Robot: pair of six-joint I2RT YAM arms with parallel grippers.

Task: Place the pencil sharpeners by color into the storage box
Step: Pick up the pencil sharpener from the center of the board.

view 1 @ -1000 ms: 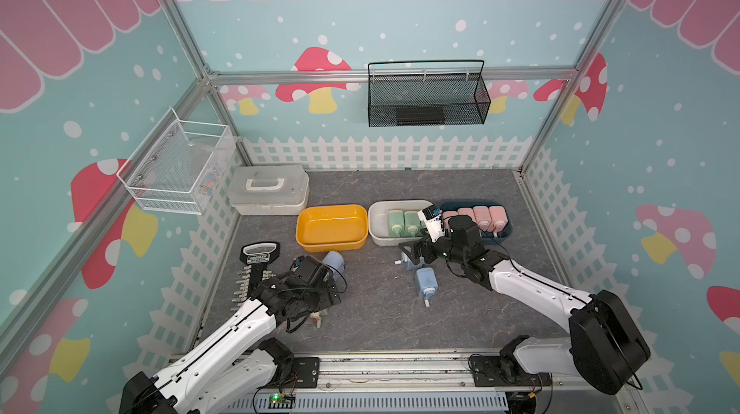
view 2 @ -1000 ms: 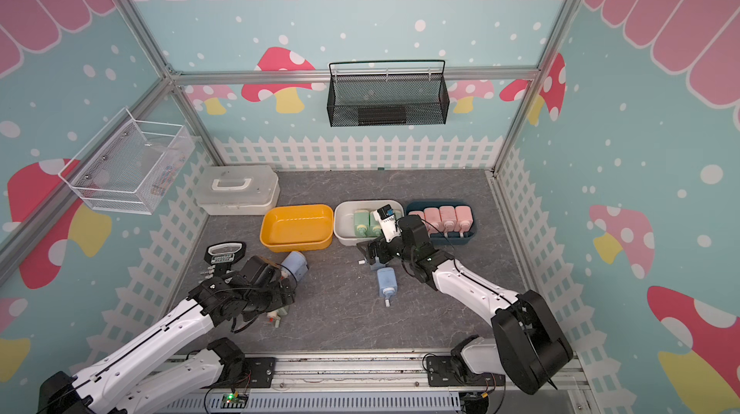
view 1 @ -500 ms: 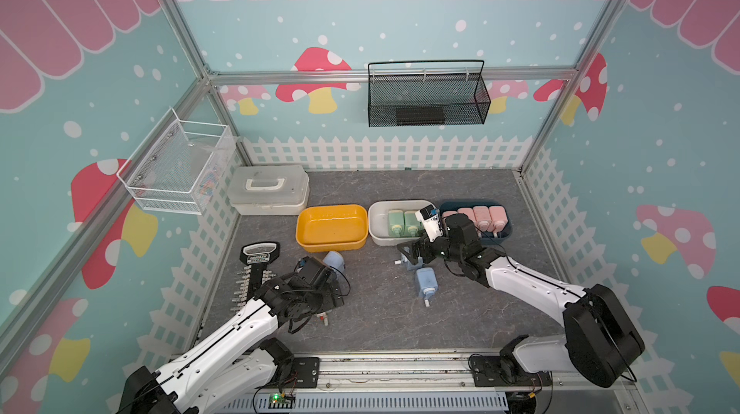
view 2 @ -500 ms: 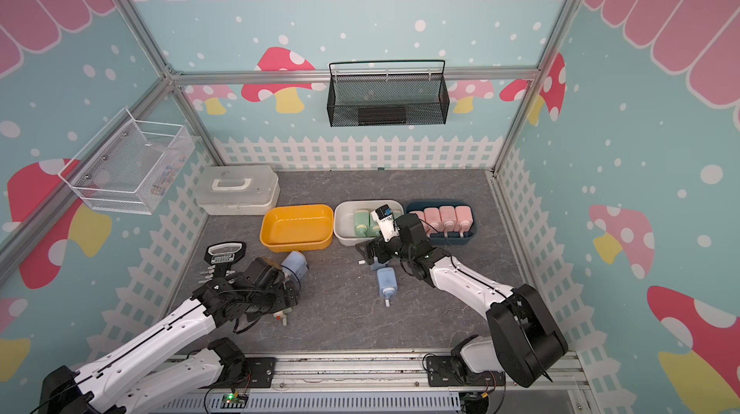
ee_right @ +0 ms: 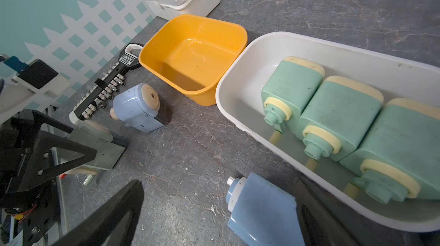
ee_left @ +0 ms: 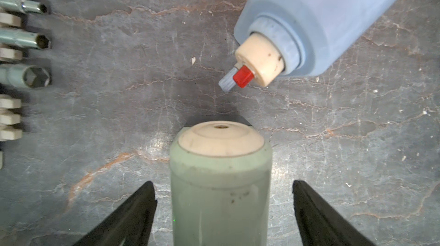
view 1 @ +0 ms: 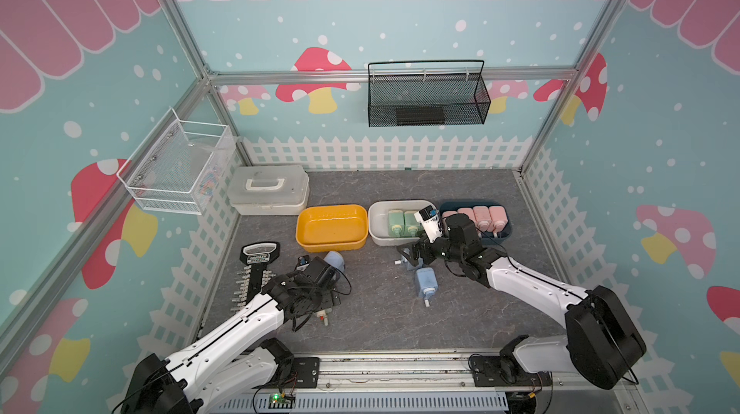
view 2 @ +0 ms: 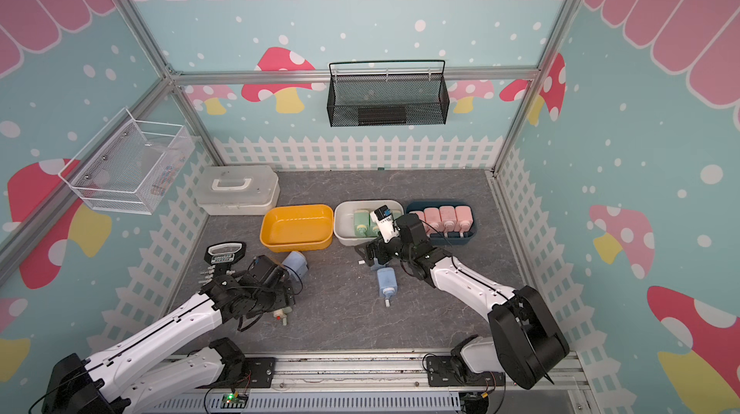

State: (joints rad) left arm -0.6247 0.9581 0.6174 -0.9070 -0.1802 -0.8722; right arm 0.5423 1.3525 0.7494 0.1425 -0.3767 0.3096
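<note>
A green pencil sharpener lies on the table between the fingers of my left gripper, which is open with a gap on each side. A blue sharpener lies just past it. My right gripper is open low over another blue sharpener, which sits close to one finger. A third blue one lies near the table's middle. The white storage box holds three green sharpeners. The dark blue box holds several pink ones. The yellow box is empty.
A black-and-white socket bar lies along the left fence beside my left arm. A lidded white case stands at the back left. A white wire basket and a black mesh basket hang on the walls.
My left gripper's fingers have drawn in a little around the green sharpener. The right arm has hardly moved.
</note>
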